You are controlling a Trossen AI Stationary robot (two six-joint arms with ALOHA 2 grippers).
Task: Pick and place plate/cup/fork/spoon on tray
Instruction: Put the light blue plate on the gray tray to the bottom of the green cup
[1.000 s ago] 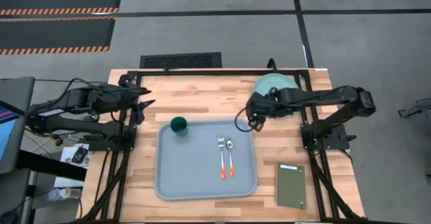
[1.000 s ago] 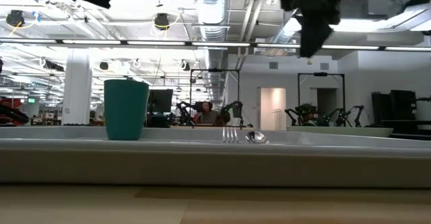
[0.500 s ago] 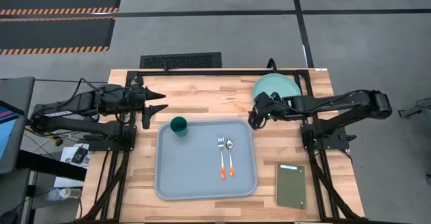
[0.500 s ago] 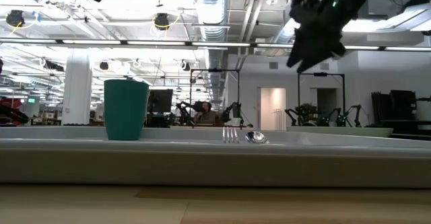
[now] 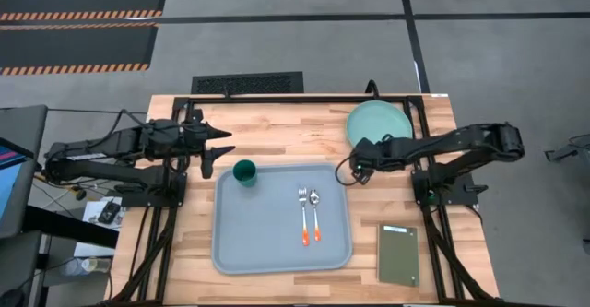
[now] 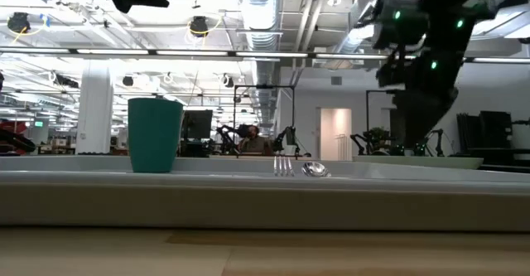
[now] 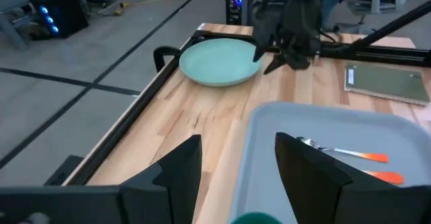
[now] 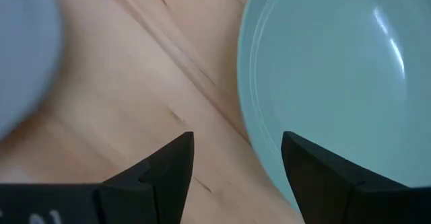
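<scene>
Pale wood planks made up the table (image 5: 277,141) under me. Farthest left, my left fingers (image 5: 219,150) hung spread apart and empty above the wood, just beside the tray's (image 5: 258,238) far-left corner and near the cup (image 5: 244,171). That small dark green cup stood upright inside the same corner of the grey-blue tray; seen from table height it rose well above the rim (image 6: 155,135). Toward the tray's right side lay the fork (image 5: 302,213) and the spoon (image 5: 314,212) side by side, silver heads pointing to the far edge, orange handles toward the near edge, the fork to the left of the spoon. Past the tray's far-right corner, my right fingers (image 5: 357,169) were held wide open with nothing between them, low over bare wood in the gap between tray and plate, just beside the plate's rim. The mint-green plate (image 5: 379,123) sat flat on the table at the far right, off the tray; through my right wrist camera its rim (image 8: 323,83) filled the space ahead of the fingers. Farthest right, a dark olive slab (image 5: 398,253) lay on the wood beside the tray's near-right corner.
</scene>
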